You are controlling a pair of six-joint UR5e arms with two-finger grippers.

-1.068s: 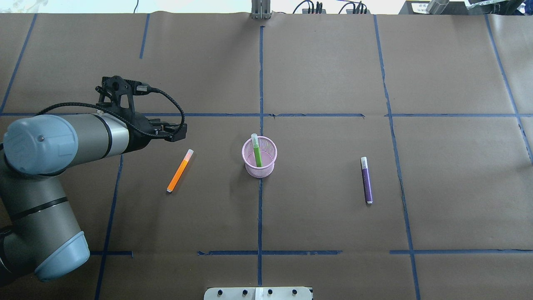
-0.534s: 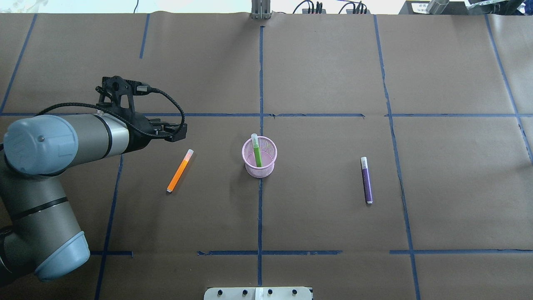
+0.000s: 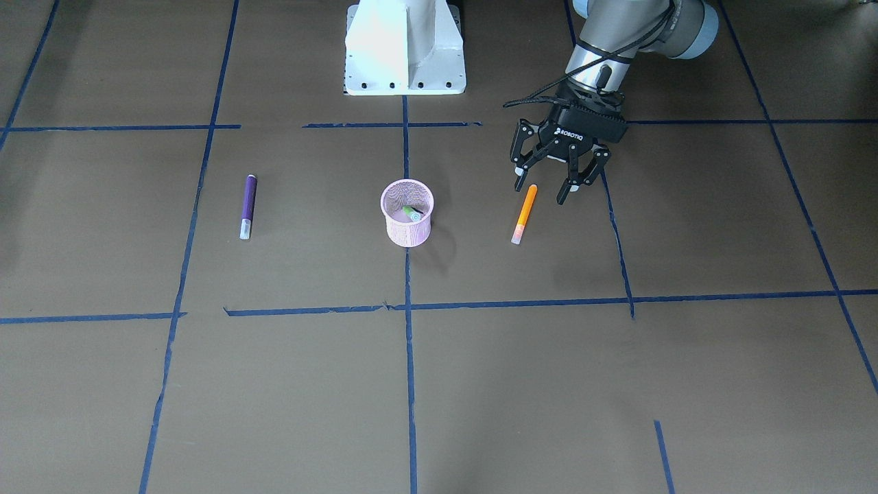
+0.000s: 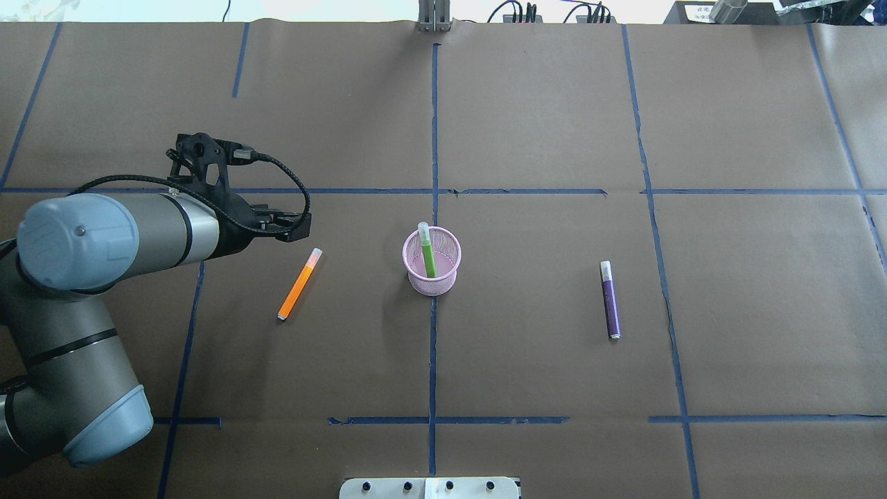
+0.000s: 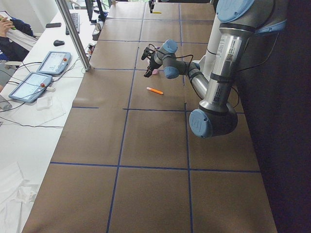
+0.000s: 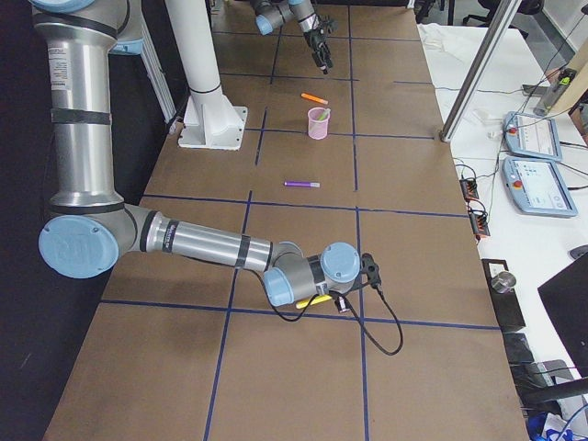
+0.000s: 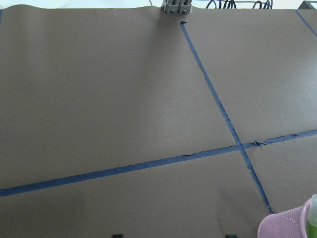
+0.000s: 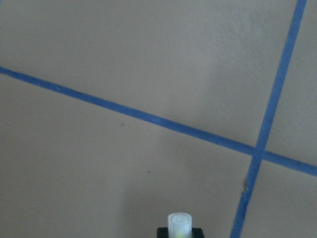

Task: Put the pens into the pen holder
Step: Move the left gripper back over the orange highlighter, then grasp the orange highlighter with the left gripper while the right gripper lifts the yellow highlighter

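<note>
Holding the left claw (image 3: 542,191) spread open above the orange pen (image 3: 524,214), not touching it, suits a pickup, I judge, since that pen lies flat on the surface (image 3: 480,384) on this arm's side of the pen holder (image 3: 406,232). The green pen (image 4: 428,253) already leans inside. The purple pen (image 3: 247,206) lies well apart beyond it; the right claw (image 6: 343,303) is closed on a yellow pen.
</note>
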